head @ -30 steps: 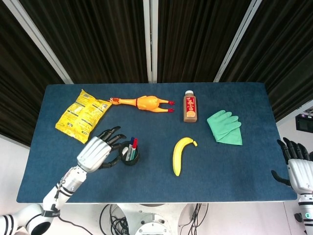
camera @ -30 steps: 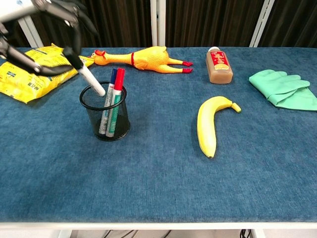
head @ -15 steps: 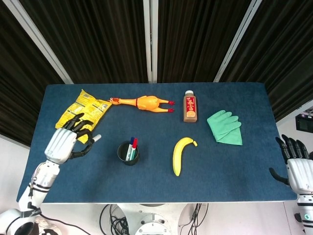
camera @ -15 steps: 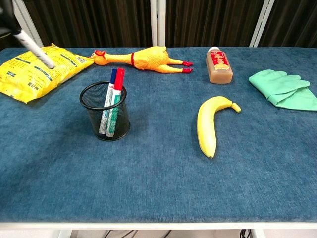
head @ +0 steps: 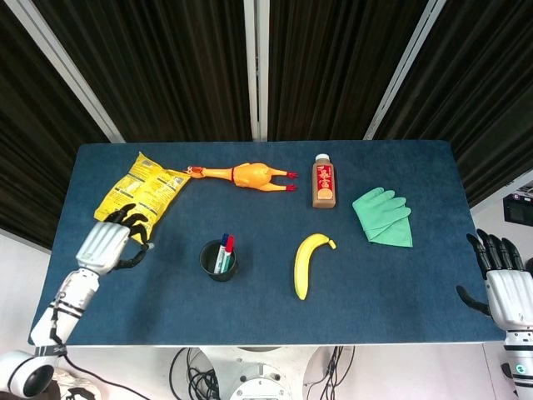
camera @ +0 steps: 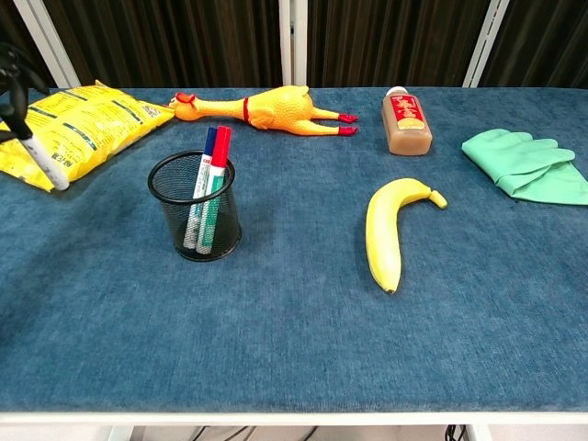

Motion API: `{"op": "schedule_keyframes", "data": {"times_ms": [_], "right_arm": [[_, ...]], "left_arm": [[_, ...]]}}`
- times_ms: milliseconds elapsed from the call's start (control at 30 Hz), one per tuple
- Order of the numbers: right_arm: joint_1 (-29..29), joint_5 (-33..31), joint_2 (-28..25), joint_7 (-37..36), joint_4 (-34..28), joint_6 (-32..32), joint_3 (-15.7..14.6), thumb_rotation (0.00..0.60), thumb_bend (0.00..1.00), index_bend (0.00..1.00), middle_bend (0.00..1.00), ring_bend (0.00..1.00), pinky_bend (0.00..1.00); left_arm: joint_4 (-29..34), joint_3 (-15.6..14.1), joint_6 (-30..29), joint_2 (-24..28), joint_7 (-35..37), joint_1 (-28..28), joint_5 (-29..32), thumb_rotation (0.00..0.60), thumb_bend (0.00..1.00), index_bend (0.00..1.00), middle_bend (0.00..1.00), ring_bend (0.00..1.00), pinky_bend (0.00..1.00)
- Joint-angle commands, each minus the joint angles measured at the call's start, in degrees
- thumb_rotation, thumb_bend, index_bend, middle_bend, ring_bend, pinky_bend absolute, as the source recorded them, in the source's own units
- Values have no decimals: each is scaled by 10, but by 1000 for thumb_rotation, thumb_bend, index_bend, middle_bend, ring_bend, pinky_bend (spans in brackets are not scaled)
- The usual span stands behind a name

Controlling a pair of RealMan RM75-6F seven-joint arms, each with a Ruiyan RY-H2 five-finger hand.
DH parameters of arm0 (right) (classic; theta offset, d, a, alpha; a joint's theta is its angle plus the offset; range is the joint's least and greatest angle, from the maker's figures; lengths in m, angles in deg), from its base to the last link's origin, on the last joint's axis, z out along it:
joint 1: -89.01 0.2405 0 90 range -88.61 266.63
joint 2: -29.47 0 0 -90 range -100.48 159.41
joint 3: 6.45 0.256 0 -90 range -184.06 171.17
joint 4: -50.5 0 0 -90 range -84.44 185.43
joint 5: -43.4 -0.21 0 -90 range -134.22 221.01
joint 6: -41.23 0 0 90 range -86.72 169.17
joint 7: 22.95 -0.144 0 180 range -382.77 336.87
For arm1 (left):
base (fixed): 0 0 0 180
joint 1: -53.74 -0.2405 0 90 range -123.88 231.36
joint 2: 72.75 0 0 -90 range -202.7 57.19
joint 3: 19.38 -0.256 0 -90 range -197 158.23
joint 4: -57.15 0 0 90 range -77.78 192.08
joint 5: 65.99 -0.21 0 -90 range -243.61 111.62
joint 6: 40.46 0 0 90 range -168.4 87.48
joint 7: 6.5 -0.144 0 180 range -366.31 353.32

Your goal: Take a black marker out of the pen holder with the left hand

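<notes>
Left hand (head: 107, 244) hangs over the table's left edge, well left of the pen holder (camera: 195, 219), fingers curled around the black marker (camera: 41, 156). Marker's long axis is near upright, slightly tilted, lower tip just above the cloth beside the yellow bag (camera: 72, 127). Right hand (head: 505, 287) holds nothing, fingers apart, far right.

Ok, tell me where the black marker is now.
The marker is in the left hand at the table's left edge, left of the pen holder, its tip beside the yellow bag.
</notes>
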Motion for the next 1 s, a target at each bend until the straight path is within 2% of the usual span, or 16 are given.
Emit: {"op": "schedule_keyframes", "data": {"times_ms": [33,133,167,333,500,633,767,1000], "right_arm": [[0,-1,0,-1,1,0,0,600,176,0,0,0,0],[-2,-3,0,-5,4,-1,1,600,176,0,0,0,0],[-3,-5,0,-7,5,-2,1,600,176,0,0,0,0],[-5,-9,1,-14,9,-2,2,600,176,0,0,0,0],[-4,-7,2,-18,11,-1,1,600,176,0,0,0,0],[-4,-1,4,-20,14,-2,-1,600,176,0,0,0,0],[-4,2,5,-22,12,-7,0,600,176,0,0,0,0],[1,8,17,-26,20,-13,7,600,176,0,0,0,0]], "left_arm": [[-8,-1,30,-19,-58,18,30,600,401,467,242,70,198],[-17,3,20,-36,-49,20,15,600,320,67,196,75,192],[-25,6,5,-46,-37,18,2,600,287,11,182,83,194],[-75,19,-87,-87,1,-2,-59,600,147,0,168,102,195],[-87,26,-146,-98,-20,-27,-64,600,127,0,146,72,190],[-117,1,-179,-88,-35,-55,-90,600,149,9,91,5,144],[-131,-26,-184,-74,-52,-87,-84,600,153,25,38,0,75],[-147,-45,-198,-70,-28,-131,-69,600,154,25,27,0,63]]}}
